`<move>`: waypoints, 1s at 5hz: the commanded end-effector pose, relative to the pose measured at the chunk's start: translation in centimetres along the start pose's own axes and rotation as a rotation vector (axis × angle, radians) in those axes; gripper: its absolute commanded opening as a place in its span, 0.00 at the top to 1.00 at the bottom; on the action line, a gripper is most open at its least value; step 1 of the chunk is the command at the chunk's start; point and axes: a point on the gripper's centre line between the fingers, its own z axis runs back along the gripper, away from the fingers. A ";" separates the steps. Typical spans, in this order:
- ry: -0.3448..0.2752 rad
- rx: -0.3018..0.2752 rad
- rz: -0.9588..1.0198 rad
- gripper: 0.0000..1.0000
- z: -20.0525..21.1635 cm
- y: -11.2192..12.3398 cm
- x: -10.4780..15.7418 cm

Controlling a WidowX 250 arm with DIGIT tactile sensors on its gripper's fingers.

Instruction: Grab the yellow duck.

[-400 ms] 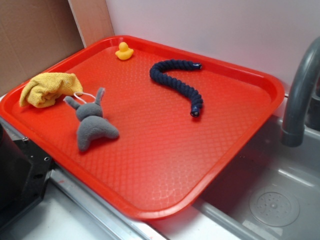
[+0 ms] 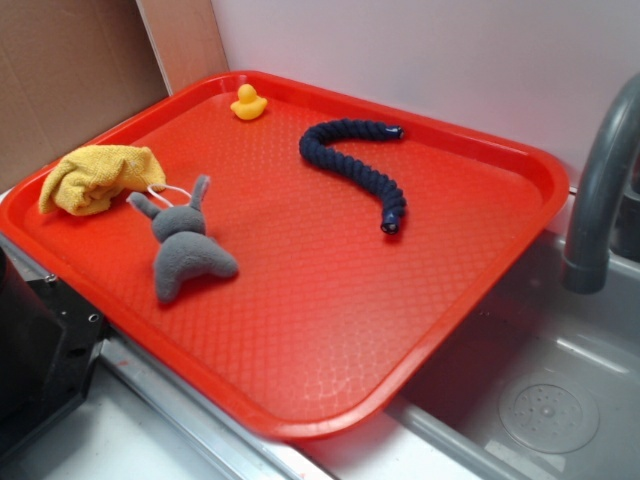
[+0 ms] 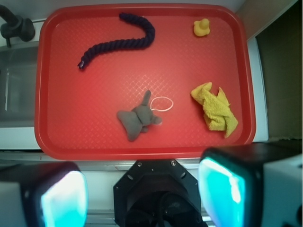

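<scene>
Your red tray (image 2: 480, 290) holds everything untouched: the navy rope (image 2: 350, 160), grey plush (image 2: 185, 250), mustard cloth (image 2: 95, 178), and the yellow duck (image 2: 248, 103) in its far corner. Your claw (image 3: 142, 194) hangs wide, empty, well short; the whole approach remains.

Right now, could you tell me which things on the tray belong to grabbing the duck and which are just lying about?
Belongs to the job:
- yellow duck, at a tray corner
- gripper, fingers apart, above the tray's near edge

Lying about:
- navy rope
- grey plush
- mustard cloth
- red tray
- faucet
</scene>
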 end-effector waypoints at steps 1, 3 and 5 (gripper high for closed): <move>-0.019 -0.050 -0.077 0.00 -8.5 4.7 6.3; -0.054 -0.032 -0.056 0.00 -11.9 7.2 10.6; -0.054 -0.032 -0.056 0.00 -11.9 7.2 10.6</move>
